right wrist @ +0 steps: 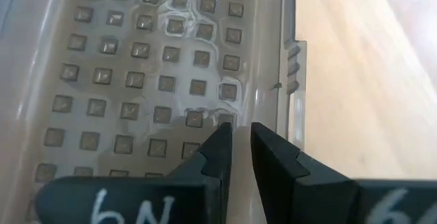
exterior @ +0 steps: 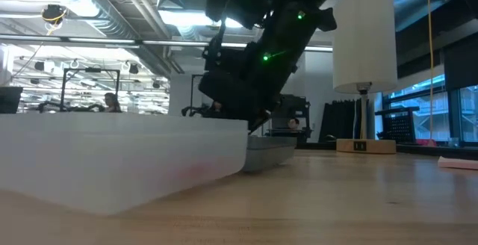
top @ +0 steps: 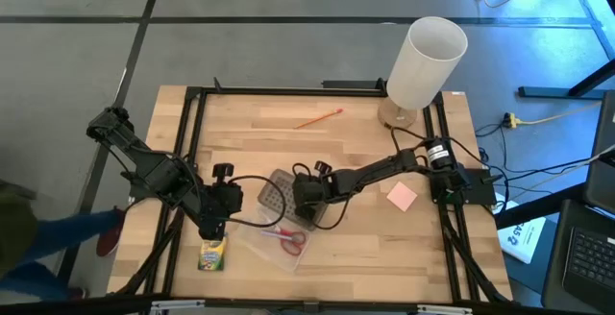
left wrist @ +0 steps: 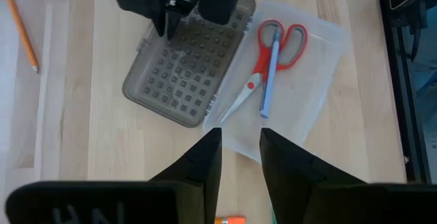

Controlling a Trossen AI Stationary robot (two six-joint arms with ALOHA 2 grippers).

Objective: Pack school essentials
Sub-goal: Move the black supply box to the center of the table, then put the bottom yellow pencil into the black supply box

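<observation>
Red-handled scissors (left wrist: 273, 53) and bluish-purple pen (left wrist: 268, 80) lie in the clear box (left wrist: 300, 108). Still out on the table (top: 365, 257): orange pencil (top: 318, 118), pink block (top: 402, 196), crayon box (top: 212, 254). Right gripper (right wrist: 240, 145) pinches the dotted lid (left wrist: 184, 74) edge. Left gripper (left wrist: 239, 149), jaws slightly apart and empty, hovers above the crayon box. Low view mostly blocked by the box wall.

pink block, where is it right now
In the high view the small pink block lies on the table's right side, just below the right arm and apart from the clear box.
</observation>
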